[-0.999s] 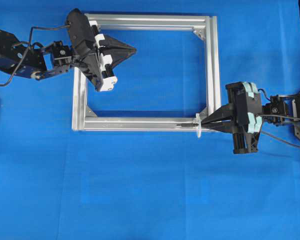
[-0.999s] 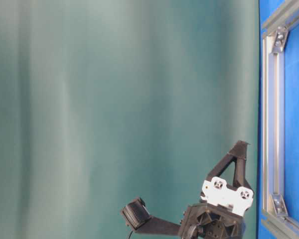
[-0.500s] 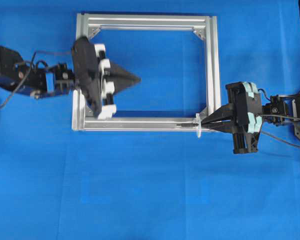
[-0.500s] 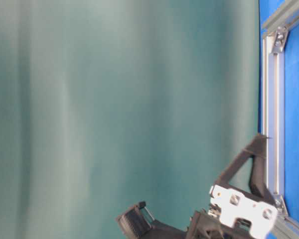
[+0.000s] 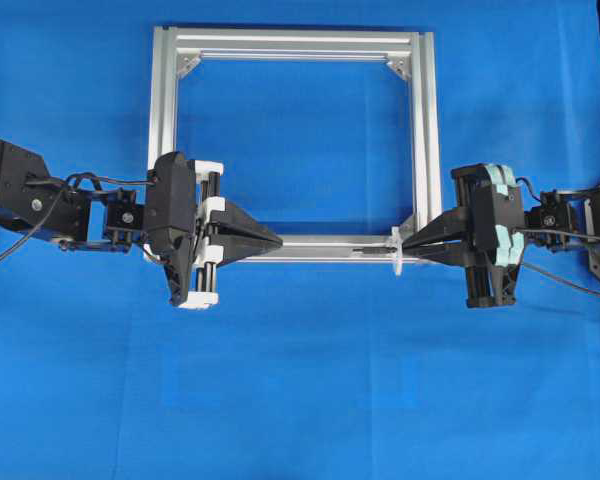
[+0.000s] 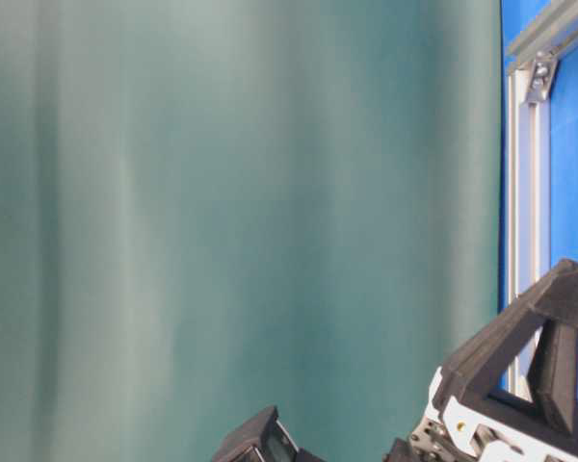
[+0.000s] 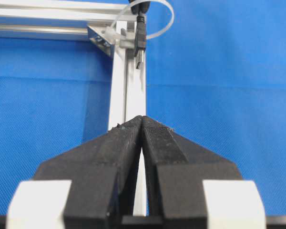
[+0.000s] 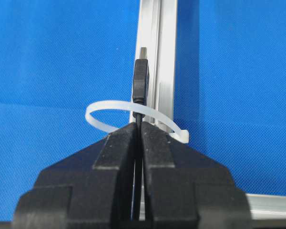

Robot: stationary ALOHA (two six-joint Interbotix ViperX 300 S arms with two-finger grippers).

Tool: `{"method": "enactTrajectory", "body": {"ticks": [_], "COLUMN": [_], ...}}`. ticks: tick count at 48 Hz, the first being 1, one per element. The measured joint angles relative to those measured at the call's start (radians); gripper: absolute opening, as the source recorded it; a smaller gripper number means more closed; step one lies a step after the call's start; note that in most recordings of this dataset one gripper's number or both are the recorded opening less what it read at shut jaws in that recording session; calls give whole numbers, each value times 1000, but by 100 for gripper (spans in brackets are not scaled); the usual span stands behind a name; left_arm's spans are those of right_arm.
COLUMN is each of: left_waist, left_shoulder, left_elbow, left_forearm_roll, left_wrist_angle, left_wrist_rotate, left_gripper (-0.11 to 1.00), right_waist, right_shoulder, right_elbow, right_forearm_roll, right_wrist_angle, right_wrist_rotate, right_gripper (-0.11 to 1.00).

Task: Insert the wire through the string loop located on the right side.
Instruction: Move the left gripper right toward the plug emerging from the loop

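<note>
The wire (image 8: 140, 86) is a thin black cable ending in a black plug with a silver tip. My right gripper (image 8: 139, 125) is shut on it just behind the plug. The plug passes through the string loop (image 8: 101, 111), a white translucent band on the frame's near bar, and lies along that bar pointing left (image 5: 368, 251). The string loop (image 5: 395, 252) sits near the frame's lower right corner, right in front of my right gripper (image 5: 405, 246). My left gripper (image 5: 280, 241) is shut and empty over the same bar, facing the plug (image 7: 139, 43) from the left, well apart from it.
A square aluminium frame (image 5: 164, 120) with silver corner brackets lies on the blue cloth. Black cables run from both arms (image 5: 570, 275). In the table-level view only a green curtain (image 6: 241, 212), the frame's edge (image 6: 528, 192) and the left gripper's fingers (image 6: 559, 318) show.
My left gripper has swung from the frame's upper left down to the near bar, and now points right along it. The right gripper and the wire have stayed still.
</note>
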Motion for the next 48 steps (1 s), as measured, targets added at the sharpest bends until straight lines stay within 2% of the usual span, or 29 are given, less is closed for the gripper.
{"method": "enactTrajectory", "body": {"ticks": [10,36,41,48], "left_waist": [0,11,11,11], "left_shoulder": [0,140,163,169], "left_elbow": [-32,-385,-428,-440], "left_forearm_roll": [2,2,0,0], "left_wrist_angle": [18,258,290,298], "left_wrist_rotate": [0,2,2,2], "left_gripper": [0,0,0,0], "right_waist": [0,0,0,0], "right_shoulder": [0,0,-2,-2], "right_elbow": [-2,-2,-2,-2], "right_forearm_roll": [0,-2,0,-2], "right_wrist_angle": [2,2,2,0], "right_wrist_rotate": [0,-2,-2,-2], "right_gripper": [-4,-4,-4,-4]}}
